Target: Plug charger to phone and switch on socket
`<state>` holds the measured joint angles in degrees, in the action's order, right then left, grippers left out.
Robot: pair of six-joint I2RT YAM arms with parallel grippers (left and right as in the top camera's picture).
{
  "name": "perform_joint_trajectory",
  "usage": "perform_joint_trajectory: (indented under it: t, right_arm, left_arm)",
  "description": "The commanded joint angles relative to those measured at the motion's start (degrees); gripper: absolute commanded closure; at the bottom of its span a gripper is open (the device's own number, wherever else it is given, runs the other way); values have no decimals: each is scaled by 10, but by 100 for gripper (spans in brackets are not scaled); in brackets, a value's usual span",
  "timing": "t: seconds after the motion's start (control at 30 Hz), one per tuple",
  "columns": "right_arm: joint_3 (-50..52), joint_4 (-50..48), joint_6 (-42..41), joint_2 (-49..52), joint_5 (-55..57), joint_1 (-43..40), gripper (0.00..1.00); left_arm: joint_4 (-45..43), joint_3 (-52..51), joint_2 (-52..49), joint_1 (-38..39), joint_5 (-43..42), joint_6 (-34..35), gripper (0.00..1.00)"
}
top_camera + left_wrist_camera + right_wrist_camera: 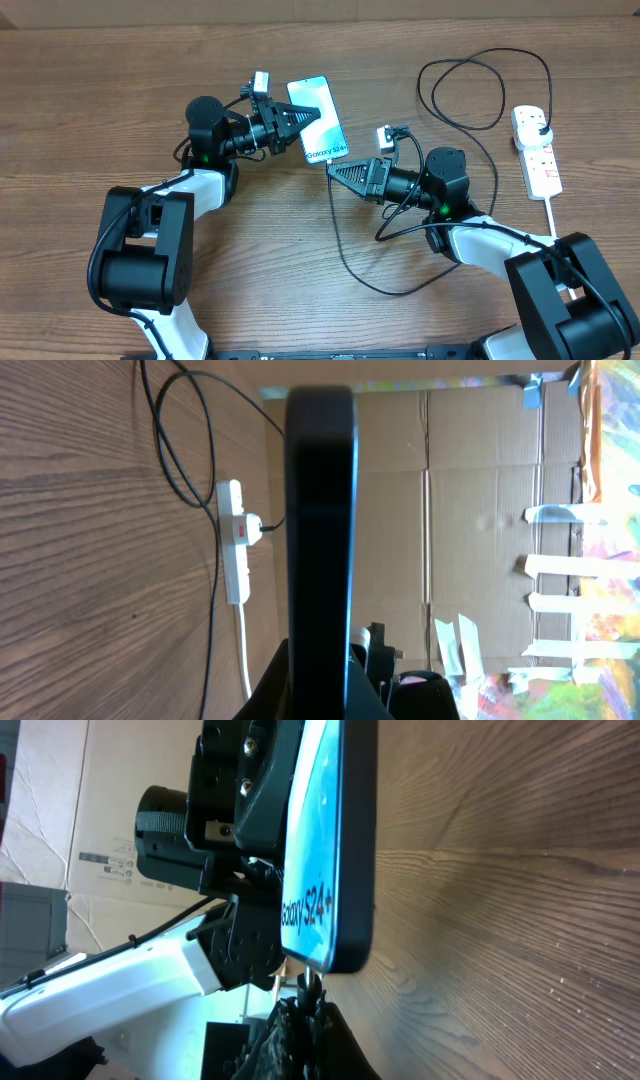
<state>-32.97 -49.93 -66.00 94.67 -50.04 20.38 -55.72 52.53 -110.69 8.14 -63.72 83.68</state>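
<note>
The phone, its blue screen reading "Galaxy S24+", is held flat above the table, with my left gripper shut on its side. In the left wrist view the phone is a dark edge-on slab between my fingers. My right gripper is shut on the charger's connector tip, which meets the lower end of the phone; how deep it sits cannot be told. The charger's black cable loops across the table to a white plug seated in the white socket.
The socket lies at the right side of the table, its thick white cord running toward the front edge. A large cable loop lies behind the right arm. Cardboard walls stand around the table.
</note>
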Motion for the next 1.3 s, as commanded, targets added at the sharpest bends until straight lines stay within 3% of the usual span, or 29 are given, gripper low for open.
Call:
perform_joint_trajectory:
  t: [0.0, 0.77, 1.07, 1.27]
  right_arm:
    - [-1, -8, -4, 1, 70, -2, 96]
    - [-1, -19, 15, 1, -31, -54, 96]
    - [-1, -19, 15, 1, -27, -48, 96]
    - [-1, -29, 61, 0, -57, -47, 96]
  left_arm:
    - [-5, -2, 2, 24, -60, 1, 96]
    - [1, -2, 2, 21, -137, -29, 96]
    - [4, -2, 2, 23, -117, -29, 96]
    - [4, -2, 2, 17, -102, -47, 96]
